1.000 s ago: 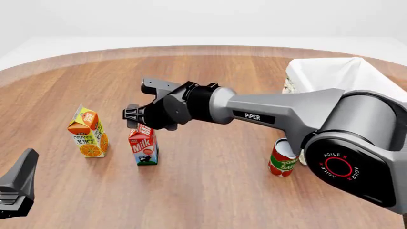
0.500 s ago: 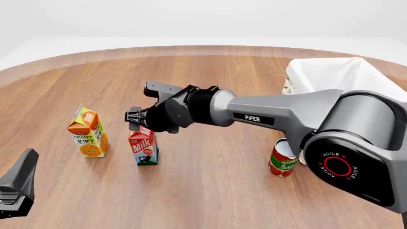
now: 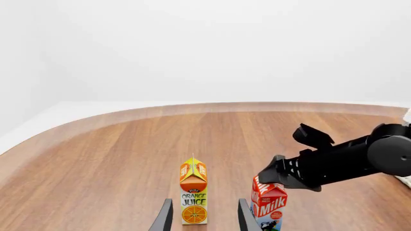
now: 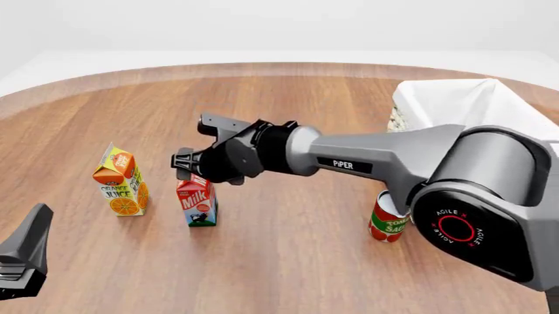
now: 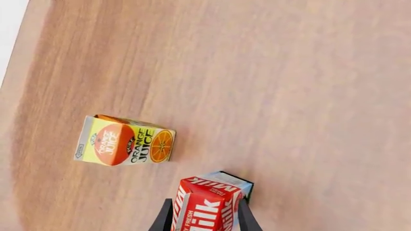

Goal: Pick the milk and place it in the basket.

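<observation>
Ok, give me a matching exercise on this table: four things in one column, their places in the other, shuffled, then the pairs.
Things:
1. milk
2. orange juice carton
3. tomato sauce can
4. basket

Places, as the front view shows them:
A. far right of the table, behind the right arm
B. furthest left of the four, standing alone
C. near right, partly hidden by the right arm
D. directly under the right gripper, its red top between the open fingers

Pairs: 1-D, 2-B, 3-C, 4-A
</observation>
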{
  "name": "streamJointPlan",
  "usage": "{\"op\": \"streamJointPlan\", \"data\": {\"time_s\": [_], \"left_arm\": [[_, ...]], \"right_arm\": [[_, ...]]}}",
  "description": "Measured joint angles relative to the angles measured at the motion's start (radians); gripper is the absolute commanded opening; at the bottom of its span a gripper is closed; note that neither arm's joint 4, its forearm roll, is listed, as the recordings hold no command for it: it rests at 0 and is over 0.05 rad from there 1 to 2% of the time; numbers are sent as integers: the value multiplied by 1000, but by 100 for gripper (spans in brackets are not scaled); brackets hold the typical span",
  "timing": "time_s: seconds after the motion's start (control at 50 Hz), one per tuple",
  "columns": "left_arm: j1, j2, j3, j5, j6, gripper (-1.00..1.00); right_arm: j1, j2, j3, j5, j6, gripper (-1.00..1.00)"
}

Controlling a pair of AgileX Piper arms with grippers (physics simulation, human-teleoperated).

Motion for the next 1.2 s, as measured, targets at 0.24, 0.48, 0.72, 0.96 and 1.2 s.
{"op": "streamJointPlan", "data": {"time_s": [0.24, 0.48, 0.72, 0.96, 1.2], "left_arm": [[0, 0, 0, 0, 0, 100], [0, 0, 0, 0, 0, 100], [0, 0, 0, 0, 0, 100], [0, 0, 0, 0, 0, 100], [0, 0, 0, 0, 0, 100]], "right_arm": [[12, 14, -30, 0, 25, -100], [14, 9, -19, -10, 41, -100], [18, 2, -4, -24, 37, -100], [24, -11, 13, -36, 18, -100], [22, -24, 24, -42, 8, -100]]}}
